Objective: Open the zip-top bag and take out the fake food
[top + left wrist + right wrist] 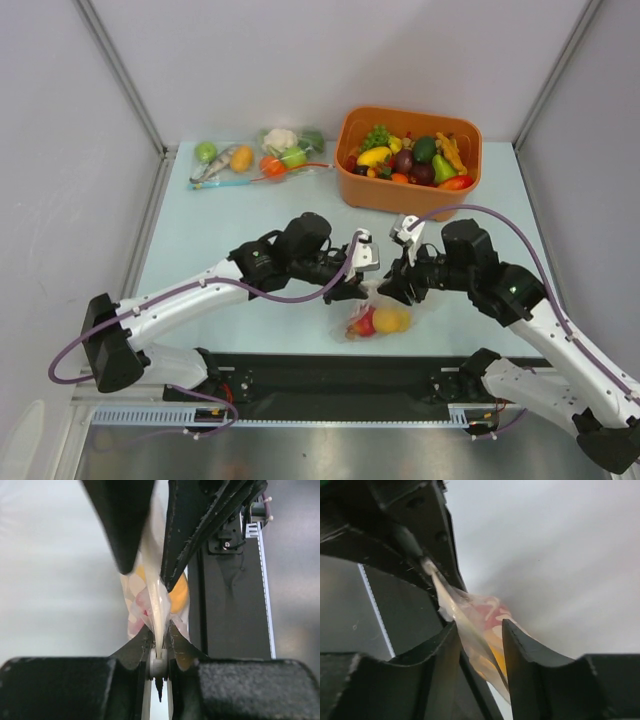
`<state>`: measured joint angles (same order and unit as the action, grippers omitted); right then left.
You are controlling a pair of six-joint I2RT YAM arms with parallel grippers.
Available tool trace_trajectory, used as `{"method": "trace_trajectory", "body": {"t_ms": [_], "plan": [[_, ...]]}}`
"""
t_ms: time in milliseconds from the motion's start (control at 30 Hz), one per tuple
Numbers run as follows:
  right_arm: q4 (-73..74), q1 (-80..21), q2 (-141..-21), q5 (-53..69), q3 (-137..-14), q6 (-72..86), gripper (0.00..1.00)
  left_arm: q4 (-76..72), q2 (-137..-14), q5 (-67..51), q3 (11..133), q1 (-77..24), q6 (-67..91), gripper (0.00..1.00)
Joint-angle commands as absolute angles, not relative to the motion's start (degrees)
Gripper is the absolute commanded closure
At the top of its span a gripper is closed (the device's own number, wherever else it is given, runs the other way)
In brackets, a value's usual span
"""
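Top external: the bag [372, 322] of fruit [390, 320] sits by the table's [190, 230] front edge, under my left gripper [355, 288] and right gripper [393, 290]. Left wrist — the left one clamps its top. Right wrist — my right fingers [442, 670] straddle the film, and I can't tell if they grip; pulling could slip or tear.

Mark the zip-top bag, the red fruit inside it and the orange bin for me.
zip-top bag [159, 607]: left wrist view, the pinched film edge.
red fruit [364, 325]: top external view, its visible middle.
orange bin [380, 196]: top external view, its front wall.
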<state>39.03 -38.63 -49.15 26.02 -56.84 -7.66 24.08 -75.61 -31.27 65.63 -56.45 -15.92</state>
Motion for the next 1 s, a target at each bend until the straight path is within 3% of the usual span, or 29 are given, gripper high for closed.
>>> {"method": "trace_trajectory", "body": {"t_ms": [0,67,133,200,267,567,967], "plan": [[36.47,-38.85,-47.81,27.51,-55.90,-5.28,0.62,15.66,-72.86,-33.93,64.43,-55.90,-10.99,0.90],[36.91,-38.76,-48.42,28.73,-55.99,-4.75,0.78,12.32,-72.16,-33.23,63.55,-55.81,-8.72,0.80],[37.44,-38.85,-49.48,28.83,-56.07,-4.40,1.00,9.94,-71.72,-32.87,62.23,-55.55,-6.87,0.69],[37.27,-38.76,-49.83,29.18,-56.16,-4.04,1.00,6.52,-70.93,-32.96,60.48,-55.20,-3.97,0.49],[36.83,-38.67,-50.01,28.40,-56.25,-3.26,1.00,3.88,-70.40,-32.70,59.16,-54.41,-1.50,0.37],[32.17,-34.37,-48.25,32.78,-54.67,-0.26,1.00,0.53,-64.16,-32.52,51.42,-50.89,4.39,0.27],[28.74,-32.52,-48.87,38.14,-54.58,5.18,1.00,-10.97,-67.49,-32.52,47.37,-50.89,9.84,0.27]]}}
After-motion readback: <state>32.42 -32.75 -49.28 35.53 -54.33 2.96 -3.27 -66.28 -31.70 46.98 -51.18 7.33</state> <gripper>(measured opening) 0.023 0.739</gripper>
